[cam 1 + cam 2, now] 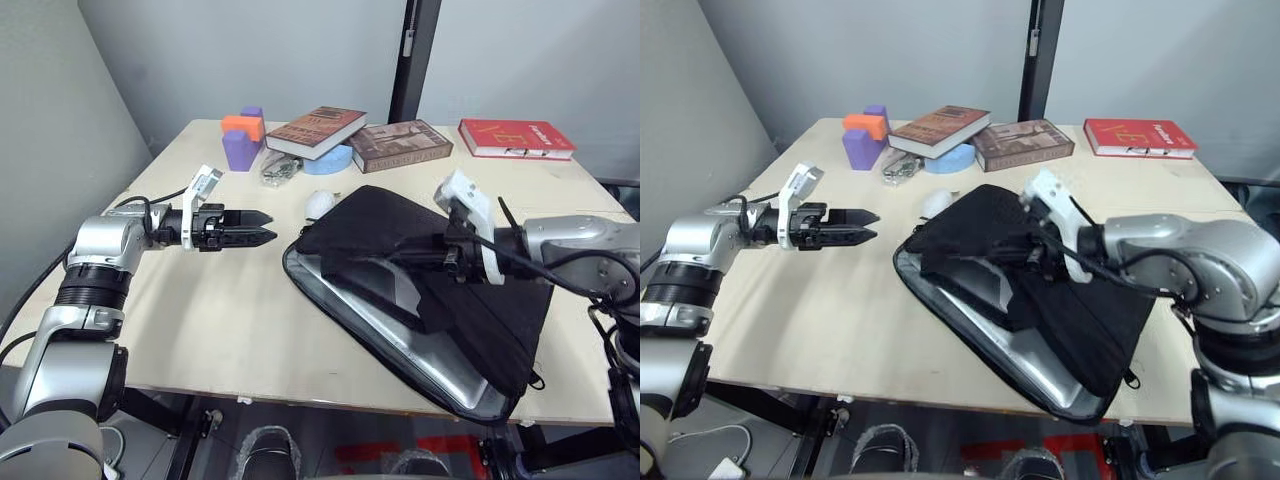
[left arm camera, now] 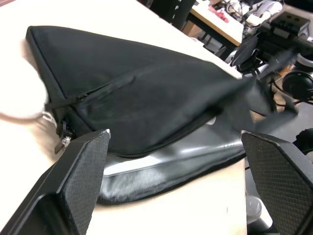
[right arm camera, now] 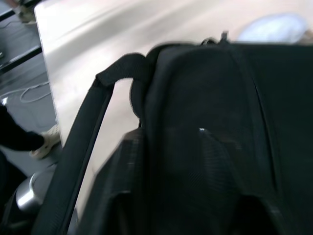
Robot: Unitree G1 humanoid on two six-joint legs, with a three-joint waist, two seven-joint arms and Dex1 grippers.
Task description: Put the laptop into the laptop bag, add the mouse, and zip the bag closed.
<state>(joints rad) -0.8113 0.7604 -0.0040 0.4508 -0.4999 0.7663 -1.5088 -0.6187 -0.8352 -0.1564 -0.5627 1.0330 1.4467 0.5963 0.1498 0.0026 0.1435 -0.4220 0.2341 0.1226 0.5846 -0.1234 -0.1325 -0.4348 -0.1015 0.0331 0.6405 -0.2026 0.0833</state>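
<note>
Black fabric laptop bag (image 1: 440,290) lay open across the table (image 1: 200,330) at about 4 o'clock from table centre, top flap lifted, silver-grey laptop (image 1: 400,335) inside, its lower edge showing along the open side. Right gripper (image 1: 425,258) sat on the raised flap with fabric bunched round its fingers; fingers opening, letting go of the flap, fingertips in view. Left gripper (image 1: 262,226) hovered at 9 o'clock of the bag, apart from it, holding nothing; head views showed the fingers (image 1: 255,217) near together, left wrist view showed them spread with the bag between. White mouse (image 1: 320,204) rested on the table, by the bag's far-left edge at about 11 o'clock. Left wrist view showed the zip pull (image 2: 63,134) at the bag's corner and the laptop's grey edge under the flap. Right wrist view showed a strap handle (image 3: 98,112). Books (image 1: 315,130) and purple and orange blocks (image 1: 243,137) sat at the far edge.
</note>
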